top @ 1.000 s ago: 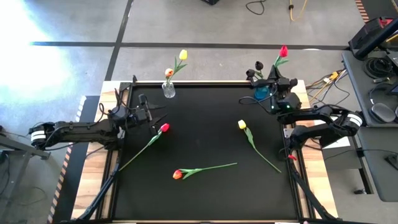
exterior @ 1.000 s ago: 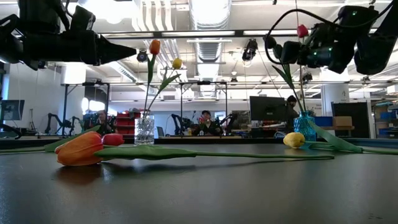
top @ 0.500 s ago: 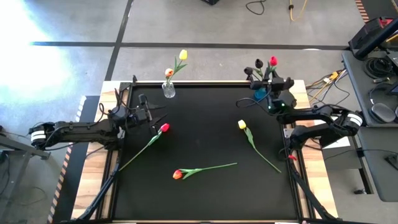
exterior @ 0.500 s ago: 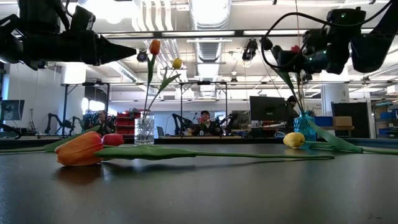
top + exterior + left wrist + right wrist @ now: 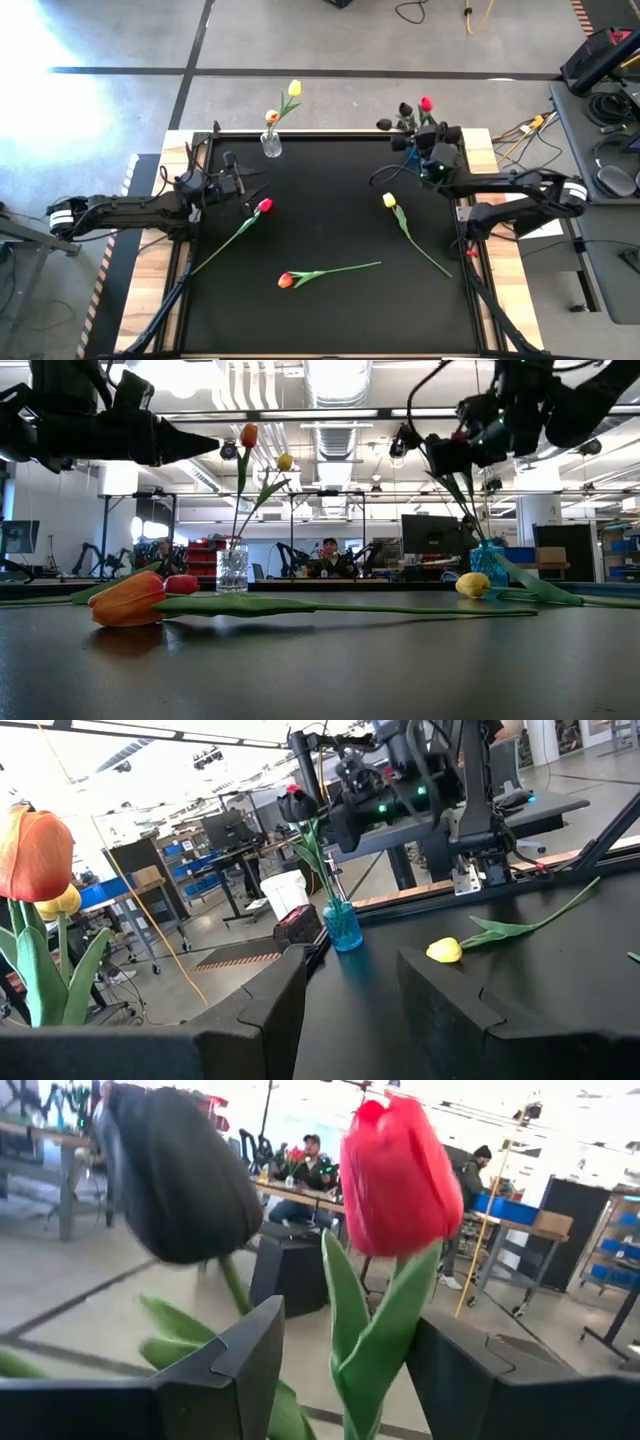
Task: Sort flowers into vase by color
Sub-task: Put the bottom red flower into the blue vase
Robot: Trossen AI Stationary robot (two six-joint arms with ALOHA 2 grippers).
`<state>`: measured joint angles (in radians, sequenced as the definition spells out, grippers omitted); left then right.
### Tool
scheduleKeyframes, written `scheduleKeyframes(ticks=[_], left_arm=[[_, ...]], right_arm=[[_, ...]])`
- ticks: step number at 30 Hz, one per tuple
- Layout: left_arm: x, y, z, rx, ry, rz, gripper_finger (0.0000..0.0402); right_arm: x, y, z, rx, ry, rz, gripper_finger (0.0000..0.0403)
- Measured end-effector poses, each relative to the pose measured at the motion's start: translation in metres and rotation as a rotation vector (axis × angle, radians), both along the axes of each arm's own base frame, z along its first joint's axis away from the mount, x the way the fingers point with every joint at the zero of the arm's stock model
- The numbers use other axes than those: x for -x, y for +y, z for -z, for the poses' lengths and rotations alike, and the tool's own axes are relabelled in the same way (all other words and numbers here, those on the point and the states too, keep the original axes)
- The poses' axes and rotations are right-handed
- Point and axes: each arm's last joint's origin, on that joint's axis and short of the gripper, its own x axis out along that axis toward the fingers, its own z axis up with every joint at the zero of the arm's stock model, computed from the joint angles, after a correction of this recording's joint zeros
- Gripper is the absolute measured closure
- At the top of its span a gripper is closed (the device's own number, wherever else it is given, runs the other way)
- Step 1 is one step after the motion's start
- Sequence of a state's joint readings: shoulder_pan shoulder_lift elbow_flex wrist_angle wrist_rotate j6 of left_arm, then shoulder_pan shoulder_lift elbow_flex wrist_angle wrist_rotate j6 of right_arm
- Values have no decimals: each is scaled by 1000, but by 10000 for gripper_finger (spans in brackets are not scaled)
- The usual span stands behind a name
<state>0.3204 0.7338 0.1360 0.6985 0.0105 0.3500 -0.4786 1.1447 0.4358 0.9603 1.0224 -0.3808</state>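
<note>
Both arms are dark, near-black, built of jointed segments with pale grey-white bands near their bases. The right gripper [image 5: 432, 160] carries small green indicator lights on its housing, and the left gripper [image 5: 252, 186] ends in angular, matte black fingers [image 5: 268, 1005].

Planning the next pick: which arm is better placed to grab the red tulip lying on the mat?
Left. Its open gripper hovers beside the red tulip; the right gripper is busy at the blue vase.

A black mat [image 5: 330, 230] is covering the wooden table [image 5: 150, 300] at the frame's centre. Cables [image 5: 440, 12] are lying on the grey floor at the top, and people [image 5: 328, 557] are sitting at desks in the low view's middle distance.
</note>
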Motion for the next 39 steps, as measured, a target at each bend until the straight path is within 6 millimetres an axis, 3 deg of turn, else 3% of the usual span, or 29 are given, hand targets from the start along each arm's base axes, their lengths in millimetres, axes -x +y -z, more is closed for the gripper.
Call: scheduleKeyframes(ticks=[5, 14, 33, 39], left_arm=[[0, 0, 1, 2, 7, -1, 259], [0, 0, 1, 6, 11, 0, 259], [0, 0, 1, 22, 6, 2, 259], [0, 0, 1, 22, 6, 2, 259]], right_arm=[[-6, 8, -17, -37, 60, -13, 211], [3, 12, -34, -66, 77, 4, 211], [32, 26, -33, -176, 85, -4, 210], [29, 28, -37, -233, -30, -57, 178]])
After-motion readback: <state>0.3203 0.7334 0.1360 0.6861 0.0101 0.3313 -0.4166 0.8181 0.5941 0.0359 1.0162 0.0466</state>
